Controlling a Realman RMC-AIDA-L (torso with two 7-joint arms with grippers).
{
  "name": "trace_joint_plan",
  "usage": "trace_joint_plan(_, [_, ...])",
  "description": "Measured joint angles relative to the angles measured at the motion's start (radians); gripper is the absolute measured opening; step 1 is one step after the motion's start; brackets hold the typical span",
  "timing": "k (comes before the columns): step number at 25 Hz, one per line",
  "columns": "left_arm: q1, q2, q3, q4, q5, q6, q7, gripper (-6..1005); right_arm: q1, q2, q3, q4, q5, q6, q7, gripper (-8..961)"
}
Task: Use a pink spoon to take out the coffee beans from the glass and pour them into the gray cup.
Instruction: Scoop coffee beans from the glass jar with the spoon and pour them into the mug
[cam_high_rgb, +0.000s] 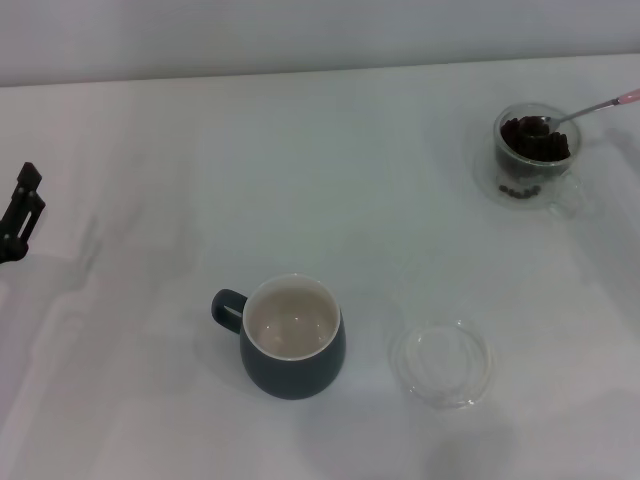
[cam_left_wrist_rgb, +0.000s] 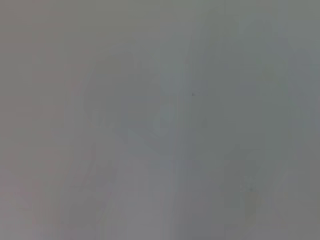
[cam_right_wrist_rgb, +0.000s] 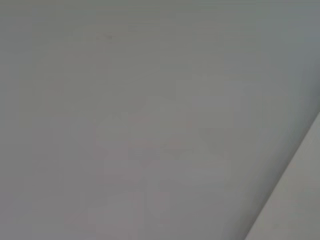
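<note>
Spoon (cam_high_rgb: 580, 110) held by the right claw in the bean-filled (cam_high_rgb: 535, 140) glass (cam_high_rgb: 535, 155) far right, cup (cam_high_rgb: 292, 337) near centre: a long carry risks spilled beans; left claw (cam_high_rgb: 20, 215) at the counter's (cam_high_rgb: 320, 180) left edge, grip state indiscernible; right claw unseen.

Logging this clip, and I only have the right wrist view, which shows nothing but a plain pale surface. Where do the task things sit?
Observer: The glass stands far right on the table, holding the coffee beans.
Operator: And the spoon?
Observer: The pink spoon is held in the glass by the right gripper, bowl in the beans, handle leaning out to the right.
Operator: The cup?
Observer: The gray cup stands near centre, upright, no beans inside.
Operator: Any arm?
Observer: In view, only the left gripper, at the left edge, away from everything.
</note>
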Motion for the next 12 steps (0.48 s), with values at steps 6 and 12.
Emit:
trace_joint_plan(6, [0.000, 0.000, -0.001, 0.000, 0.000, 0.002, 0.000, 652, 0.000, 0.010, -0.002, 0.000, 0.000, 0.058, 0.010, 153])
trace_joint_plan(12, [0.000, 0.000, 0.000, 0.000, 0.000, 0.002, 0.000, 652, 0.004, 0.030, -0.009, 0.000, -0.008, 0.106, 0.000, 153])
